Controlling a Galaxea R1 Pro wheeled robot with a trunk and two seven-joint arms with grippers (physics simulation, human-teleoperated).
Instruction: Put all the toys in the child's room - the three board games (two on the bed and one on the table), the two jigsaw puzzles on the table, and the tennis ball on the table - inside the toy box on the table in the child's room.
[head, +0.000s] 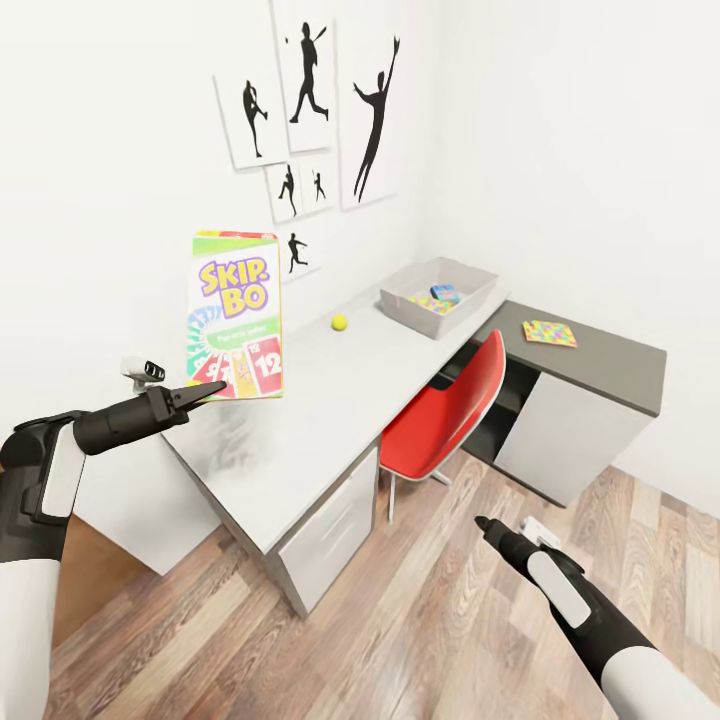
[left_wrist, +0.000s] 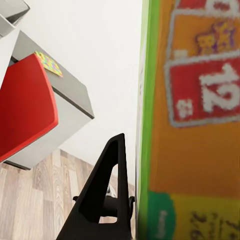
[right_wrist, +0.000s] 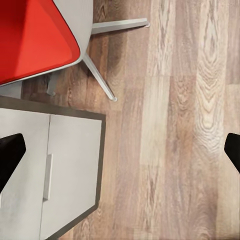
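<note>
Left gripper is clenched on the lower edge of the Skip-Bo box, which stands upright in the air above the near end of the table. In the left wrist view one dark finger lies flat against the box's green side. The box looks light and stiff, a thin cardboard carton with a glossy printed face, so it would likely slip or swing if pinched only at a corner. Held by one edge like this, it probably pivots easily; a firm pinch across the thin dimension near the middle of an edge seems the safest hold.

Further along the table sits the tennis ball, well apart from the box. Beyond it, the toy box rests near the table's corner, already holding a small blue game and a jigsaw. Another jigsaw puzzle lies flat on the darker lower section. A red chair is tucked against the table between the two sections.

Right gripper hangs low over the wooden floor, fingers spread apart and holding nothing.
</note>
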